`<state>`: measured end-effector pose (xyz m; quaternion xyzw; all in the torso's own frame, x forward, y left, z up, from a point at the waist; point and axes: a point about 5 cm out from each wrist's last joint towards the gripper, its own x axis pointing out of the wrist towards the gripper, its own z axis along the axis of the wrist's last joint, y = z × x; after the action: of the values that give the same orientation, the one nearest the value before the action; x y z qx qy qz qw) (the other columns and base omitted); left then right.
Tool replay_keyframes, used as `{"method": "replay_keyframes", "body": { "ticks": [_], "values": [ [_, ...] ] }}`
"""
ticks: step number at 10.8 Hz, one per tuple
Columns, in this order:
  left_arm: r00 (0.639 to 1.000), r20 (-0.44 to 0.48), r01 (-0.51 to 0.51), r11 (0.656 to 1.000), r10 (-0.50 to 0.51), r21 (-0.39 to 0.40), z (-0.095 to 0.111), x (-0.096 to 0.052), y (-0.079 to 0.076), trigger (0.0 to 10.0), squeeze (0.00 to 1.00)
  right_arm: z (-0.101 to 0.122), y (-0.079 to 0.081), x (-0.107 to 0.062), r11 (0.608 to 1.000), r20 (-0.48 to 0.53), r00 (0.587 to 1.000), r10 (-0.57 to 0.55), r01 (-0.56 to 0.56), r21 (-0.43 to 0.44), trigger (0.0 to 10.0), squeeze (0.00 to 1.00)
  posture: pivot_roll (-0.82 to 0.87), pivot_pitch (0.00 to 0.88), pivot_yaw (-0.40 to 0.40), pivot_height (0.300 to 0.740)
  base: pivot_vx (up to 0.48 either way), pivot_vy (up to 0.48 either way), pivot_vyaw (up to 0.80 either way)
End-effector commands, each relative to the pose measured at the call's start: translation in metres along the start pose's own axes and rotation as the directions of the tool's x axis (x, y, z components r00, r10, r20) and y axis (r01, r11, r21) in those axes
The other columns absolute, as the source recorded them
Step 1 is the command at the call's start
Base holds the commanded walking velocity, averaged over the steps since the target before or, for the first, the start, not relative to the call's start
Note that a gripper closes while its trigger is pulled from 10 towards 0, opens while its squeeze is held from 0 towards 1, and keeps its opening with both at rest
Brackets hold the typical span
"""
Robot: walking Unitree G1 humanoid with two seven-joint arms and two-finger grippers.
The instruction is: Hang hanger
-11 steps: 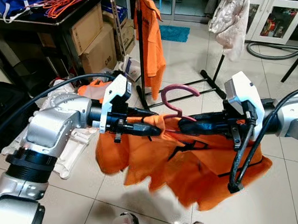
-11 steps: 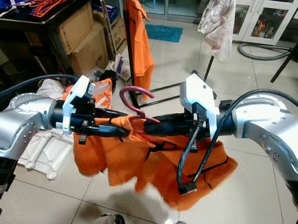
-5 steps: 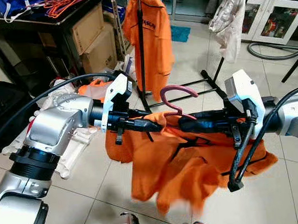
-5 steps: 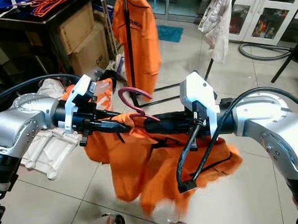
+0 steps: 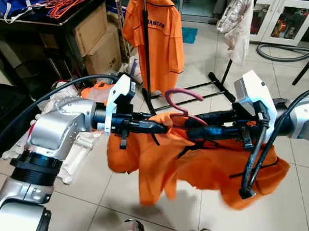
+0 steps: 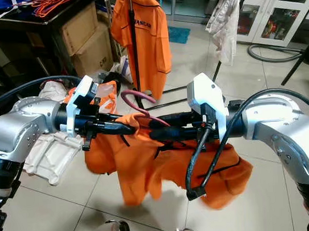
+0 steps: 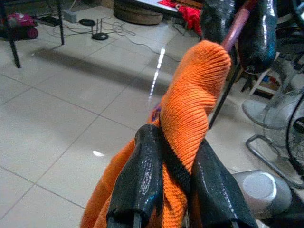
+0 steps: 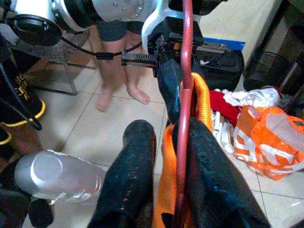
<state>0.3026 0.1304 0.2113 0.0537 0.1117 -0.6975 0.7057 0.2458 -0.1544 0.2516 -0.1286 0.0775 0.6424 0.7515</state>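
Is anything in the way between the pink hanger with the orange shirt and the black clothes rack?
Nothing visible: bare floor lies between the hanger and the rack pole. An orange shirt already hangs there.

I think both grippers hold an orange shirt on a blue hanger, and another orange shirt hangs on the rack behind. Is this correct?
Not quite: the hanger is pink, not blue, as the left eye view shows. Only the left gripper holds the orange shirt on it, the right gripper is open, and another orange shirt hangs on the rack behind.

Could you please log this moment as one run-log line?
left pincer: shut on orange shirt | right pincer: open at pink hanger | clothes rack: ahead
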Motion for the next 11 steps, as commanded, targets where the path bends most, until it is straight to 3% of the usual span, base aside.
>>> {"method": "replay_keyframes", "body": {
  "ticks": [1,2,3,4,5,6,7,8,9,10,11],
  "values": [
    [0.999,0.045,0.018,0.999,-0.019,0.029,0.01,-0.007,-0.004,0.0,0.0,0.01,-0.001,-0.005,0.999,0.024,1.0,0.017,-0.016,-0.041,10.0,1.0,-0.06,0.074,0.029,0.74,0.0,0.0,0.0],
    [0.999,0.036,0.029,0.999,-0.03,0.021,0.008,-0.008,-0.006,0.0,0.0,0.013,-0.005,-0.009,0.998,0.023,1.0,-0.004,0.006,-0.058,10.0,1.0,-0.06,0.077,0.03,0.74,0.0,0.0,0.0],
    [0.999,0.024,0.048,0.999,-0.049,0.003,0.005,-0.009,-0.009,0.0,0.0,0.024,-0.014,-0.018,0.994,0.062,0.997,-0.055,0.061,-0.096,10.0,0.59,-0.06,0.079,0.032,0.74,0.0,0.0,0.0],
    [0.997,0.018,0.073,0.997,-0.073,-0.025,0.0,-0.012,-0.014,0.0,0.0,0.042,-0.025,-0.033,0.984,0.152,0.98,-0.125,0.143,-0.109,10.0,0.0,-0.05,0.08,0.033,0.74,0.0,0.0,0.0],
    [0.998,0.017,0.064,0.997,-0.064,-0.032,-0.003,-0.014,-0.016,0.0,0.0,0.044,-0.028,-0.039,0.977,0.155,0.975,-0.16,0.178,-0.113,10.0,0.0,-0.05,0.081,0.034,0.74,0.0,0.0,0.0],
    [1.0,0.025,0.014,0.999,-0.013,-0.045,-0.007,-0.018,-0.014,0.0,0.0,0.04,-0.037,-0.051,0.949,0.141,0.953,-0.269,0.287,-0.129,10.0,0.0,-0.05,0.083,0.034,0.74,0.0,0.0,0.0],
    [0.989,0.031,-0.143,0.988,0.144,-0.052,-0.014,-0.025,-0.003,0.0,0.0,0.039,-0.047,-0.063,0.891,0.169,0.892,-0.418,0.439,-0.115,10.0,0.0,-0.05,0.085,0.039,0.74,0.0,0.0,0.0],
    [0.907,0.057,-0.413,0.908,0.417,-0.063,-0.023,-0.027,0.015,0.0,0.0,0.034,-0.054,-0.07,0.809,0.213,0.798,-0.564,0.586,-0.052,10.0,0.0,-0.05,0.092,0.042,0.74,0.0,0.0,0.0],
    [0.755,0.11,-0.641,0.763,0.646,-0.085,-0.031,-0.024,0.02,0.0,0.0,0.02,-0.053,-0.07,0.699,0.285,0.65,-0.705,0.706,0.117,10.0,0.0,-0.04,0.101,0.047,0.74,0.0,0.0,0.0],
    [0.617,0.156,-0.756,0.636,0.771,-0.154,-0.033,-0.019,0.016,0.0,0.0,-0.001,-0.036,-0.052,0.654,0.267,0.603,-0.752,0.733,0.186,10.0,0.0,-0.03,0.106,0.049,0.74,0.0,0.0,0.0],
    [0.472,0.127,-0.86,0.487,0.873,-0.152,-0.041,-0.019,0.011,0.0,0.0,-0.018,-0.014,-0.024,0.639,0.233,0.596,-0.768,0.735,0.226,10.0,0.0,-0.03,0.105,0.065,0.74,0.0,0.0,0.0]
  ]
}}
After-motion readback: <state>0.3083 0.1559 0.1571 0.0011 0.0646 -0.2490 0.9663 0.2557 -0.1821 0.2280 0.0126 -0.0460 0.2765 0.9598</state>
